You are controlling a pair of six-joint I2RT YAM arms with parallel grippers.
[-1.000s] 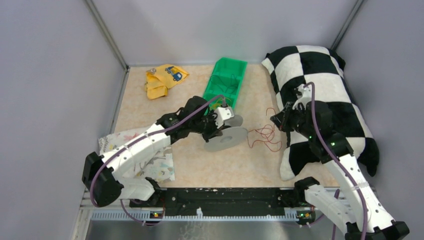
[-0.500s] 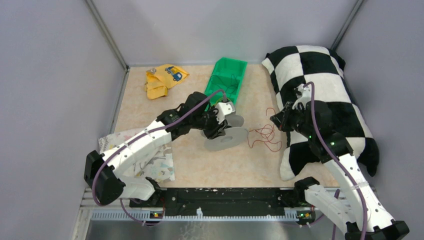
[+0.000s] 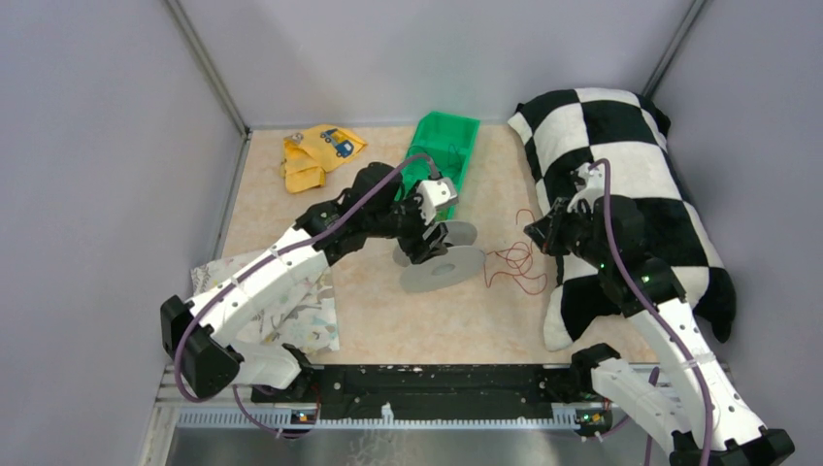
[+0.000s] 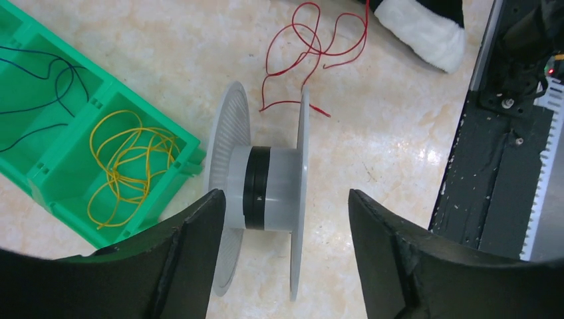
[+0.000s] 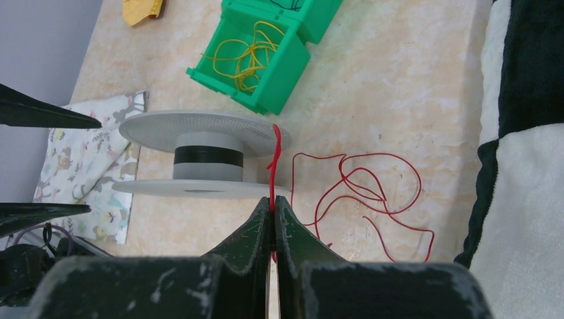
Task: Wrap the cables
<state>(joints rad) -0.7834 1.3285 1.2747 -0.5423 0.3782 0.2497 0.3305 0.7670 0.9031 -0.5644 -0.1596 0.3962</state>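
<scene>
Left arm [image 3: 262,282], right arm [image 3: 679,340]: white link shells, black joint housings. Purple hose [image 3: 374,199] along each. Green LED [image 3: 604,264] on the right arm. Jaws matte black, scuffed. Black base plate [image 3: 437,379], screwed.

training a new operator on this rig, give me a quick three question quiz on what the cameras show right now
1. True or false: the right gripper is shut on the red wire.
2. What lies in the compartment of the green tray nearest the spool? A) yellow wire B) screws C) nothing
3. Fill in: the left gripper is ___ (open or shut), with one finger on either side of the spool.

Key: 1 true; 2 A; 3 open
</scene>
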